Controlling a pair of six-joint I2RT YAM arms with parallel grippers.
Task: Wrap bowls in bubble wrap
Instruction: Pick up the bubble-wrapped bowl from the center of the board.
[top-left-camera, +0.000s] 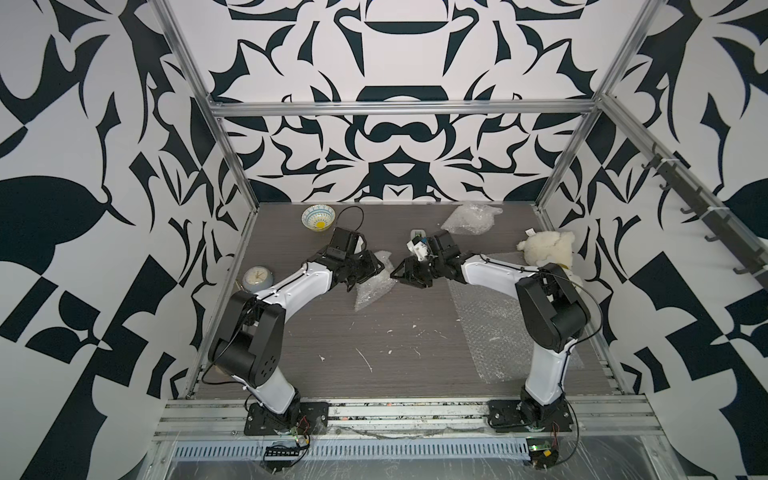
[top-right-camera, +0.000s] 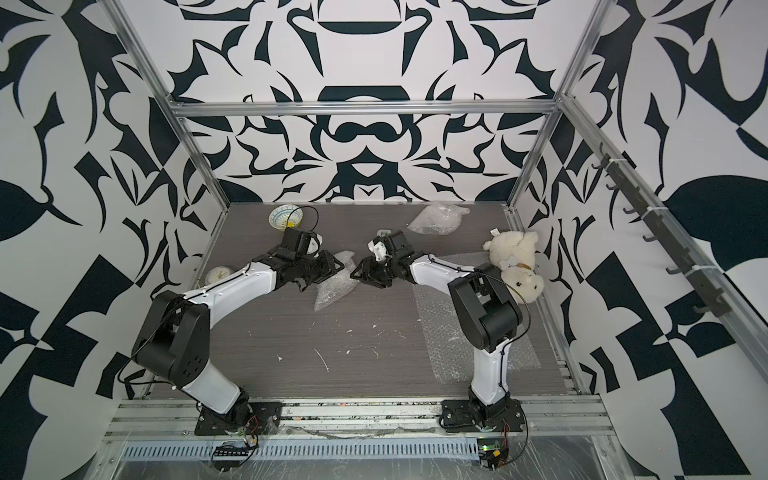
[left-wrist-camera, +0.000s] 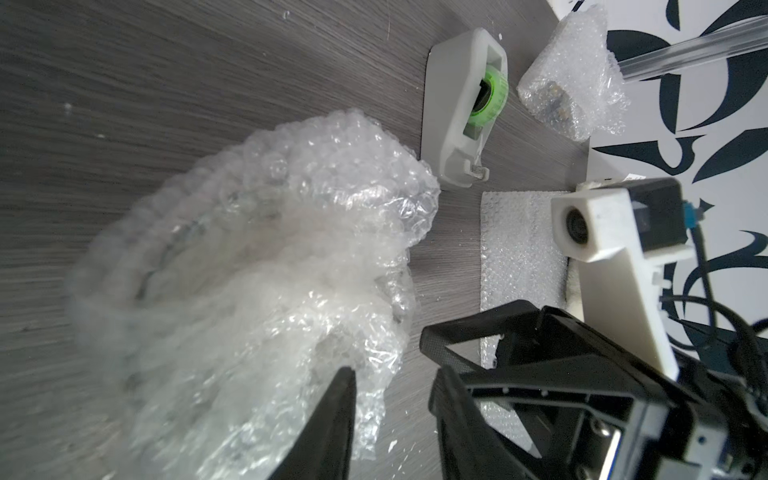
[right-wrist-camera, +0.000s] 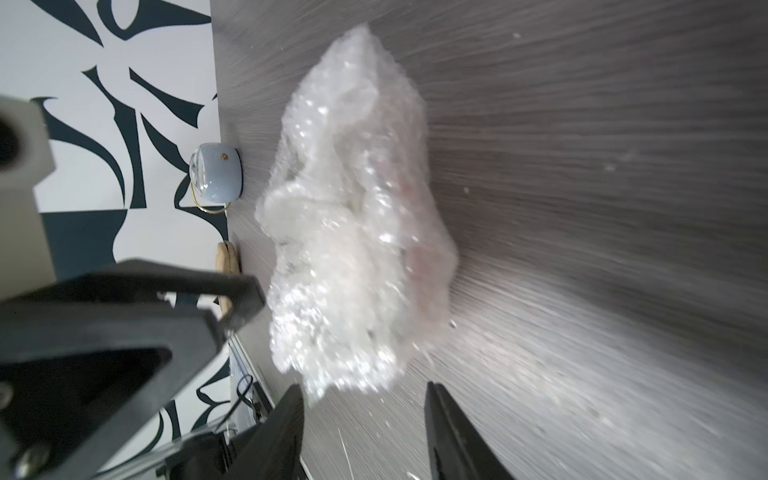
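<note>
In both top views the 2 arms are close together over the middle of the grey table (top-left-camera: 332, 332). The left gripper (top-left-camera: 374, 268) is over the far part of a crumpled centre bundle (top-left-camera: 372, 286) of bubble wrap. The right gripper (top-left-camera: 400, 274) points at it from the other side, just beside it. A bare bowl (top-left-camera: 318, 218), pale blue with a yellow centre, stands near the far left corner, well apart from the wrap. A back bundle (top-left-camera: 469, 218) lies by the far wall and a flat sheet (top-left-camera: 486, 328) lies under the right arm. A pale clock (top-left-camera: 257, 278) and a teddy bear (top-left-camera: 548, 249) sit at opposite edges.

In the left wrist view the centre bundle (left-wrist-camera: 257, 270) fills much of the frame, blurred, and what may be a round rim shows through it. Both black fingers (left-wrist-camera: 332, 415) of the left gripper show plainly, with a gap between them, so its jaws stand part open. Beyond lie a tape dispenser (left-wrist-camera: 465, 108) and the back bundle (left-wrist-camera: 573, 79), with something dark inside.

In the right wrist view the right gripper (right-wrist-camera: 365, 419) stands wide with nothing between its fingers, and the blurred centre bundle (right-wrist-camera: 353, 216) is just beyond the tips
</note>
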